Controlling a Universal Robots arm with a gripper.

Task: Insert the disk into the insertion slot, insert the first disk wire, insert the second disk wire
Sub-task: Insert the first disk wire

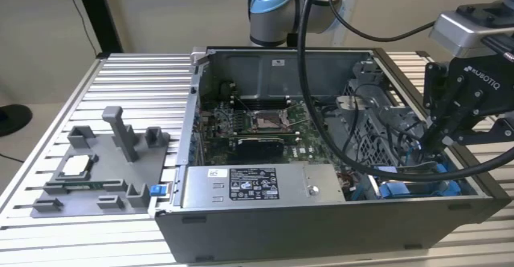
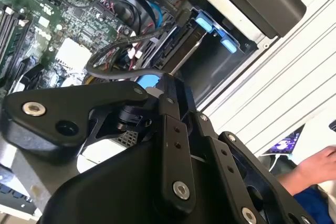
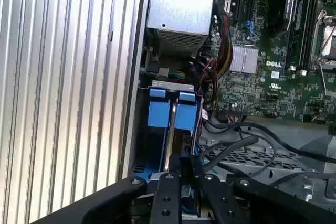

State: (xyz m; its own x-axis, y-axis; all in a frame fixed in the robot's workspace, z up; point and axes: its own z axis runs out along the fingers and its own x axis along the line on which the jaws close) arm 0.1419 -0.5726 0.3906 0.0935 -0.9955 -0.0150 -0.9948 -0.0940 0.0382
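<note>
A big silver table (image 1: 136, 80) with long ridges holds everything. On it stands an open grey case (image 1: 321, 231). Beside the case, on the exterior view's left, lies a grey tray (image 1: 120, 189) with posts and pockets. A small silver square (image 1: 76, 166) lies in one pocket.

Inside the case, a green board (image 1: 215, 128) covers the floor. A grey power box (image 1: 257, 186) with a white label sits along the near wall. Red and yellow wires (image 3: 224, 51) come out of the box in the first wrist view.

In the case's near corner, on the exterior view's right, is the slot (image 3: 173, 84), a grey metal bay. The disk (image 3: 187, 116) sits in the slot. The two blue tabs of its frame stick out side by side at the slot's mouth.

The black gripper (image 1: 434, 142) hangs down into the case at that corner, just beside the end of the disk. It is shut, but whether it holds anything, I cannot tell.

Black wires (image 3: 236, 140) loop over a grey metal grid near the gripper. A person's hand (image 2: 315, 163) shows past the table's edge in the second wrist view.
</note>
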